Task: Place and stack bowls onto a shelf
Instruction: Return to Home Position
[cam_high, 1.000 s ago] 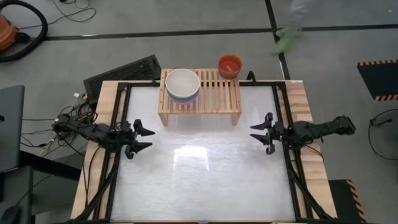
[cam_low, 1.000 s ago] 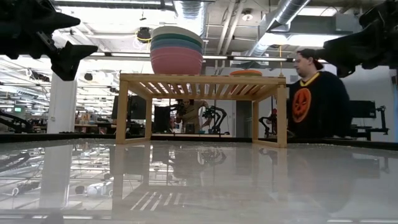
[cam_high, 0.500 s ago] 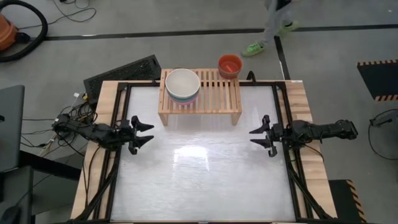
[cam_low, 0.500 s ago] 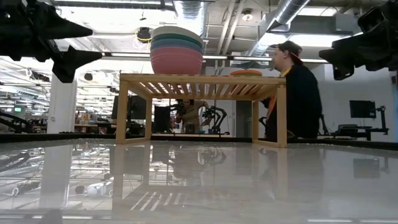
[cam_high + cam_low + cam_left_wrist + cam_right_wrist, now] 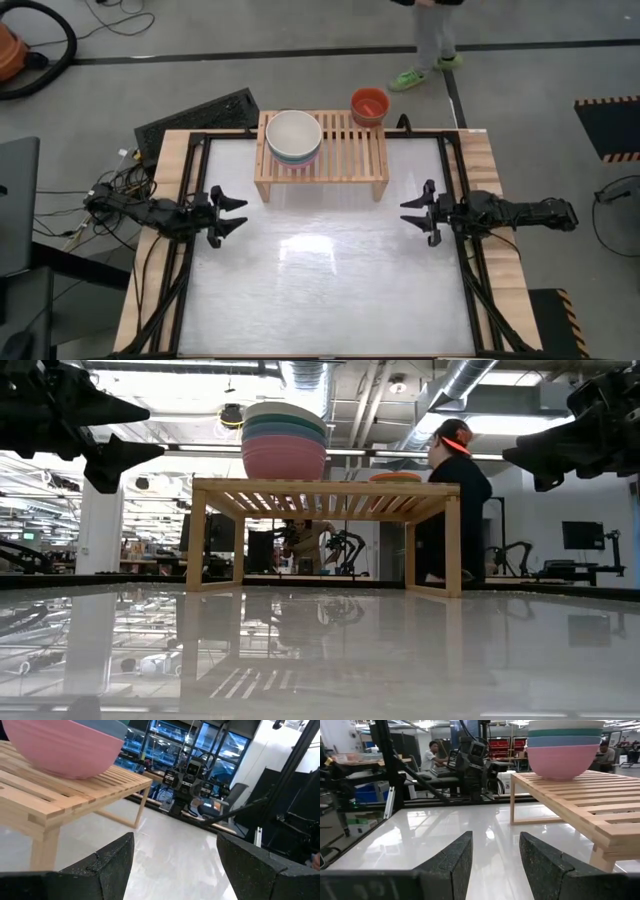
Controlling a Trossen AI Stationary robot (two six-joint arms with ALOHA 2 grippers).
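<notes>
Four larger bowls (image 5: pixel 285 440) show as a nested stack in the low view: cream-white on top, then teal, blue-grey and pink, standing on the left part of the shelf (image 5: pixel 325 487). From above, the cream-white one is seen with the edges of the others beneath it. The orange-red bowl (image 5: pixel 369 104) appears whole there, at the shelf's far right corner; the low view gives only its rim. The left arm's fingers (image 5: pixel 107 864) are spread apart over the left edge of the counter (image 5: pixel 330 290), nearer than the shelf and well apart from it. The right arm's fingers (image 5: pixel 451 862) are likewise apart and empty, over the right edge, pointing inward. A person (image 5: pixel 452 500) stands beyond the counter, behind the shelf's right leg.
</notes>
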